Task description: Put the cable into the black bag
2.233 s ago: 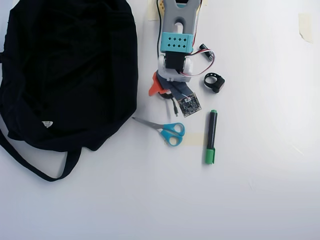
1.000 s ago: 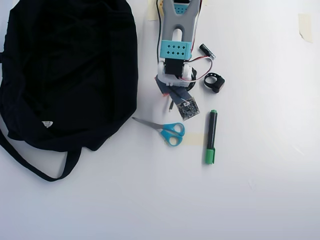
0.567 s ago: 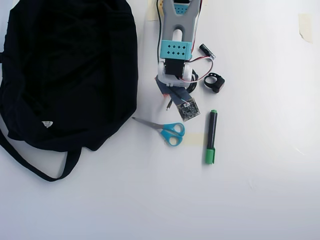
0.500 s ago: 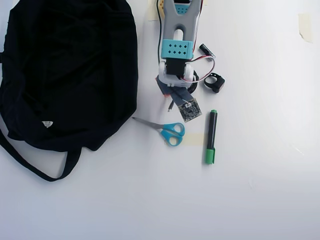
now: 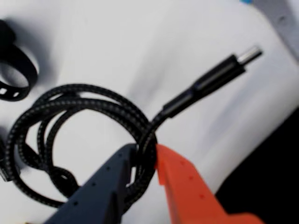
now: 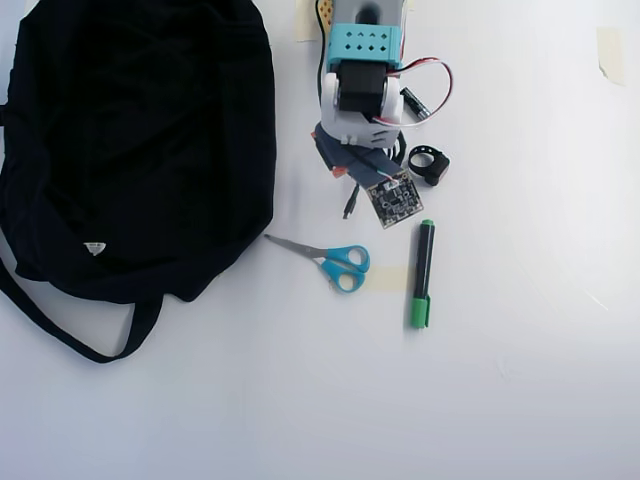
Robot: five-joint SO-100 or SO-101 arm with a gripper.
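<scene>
In the wrist view a coiled black braided cable (image 5: 70,116) with a metal-tipped plug (image 5: 219,72) hangs over the white table. My gripper (image 5: 145,151), with a dark grey finger (image 5: 100,186) and an orange finger (image 5: 187,186), is shut on the cable's strands. The black bag shows as a dark area (image 5: 271,177) at the lower right. In the overhead view the large black bag (image 6: 130,140) lies at the left with its strap trailing forward. The gripper (image 6: 347,170) is under the arm, right of the bag, with the cable end (image 6: 349,205) poking out below it.
Blue-handled scissors (image 6: 335,260) lie just below the gripper in the overhead view. A green-capped black marker (image 6: 422,272) lies to their right. A black strap ring (image 6: 428,163) sits right of the arm; it also shows in the wrist view (image 5: 18,74).
</scene>
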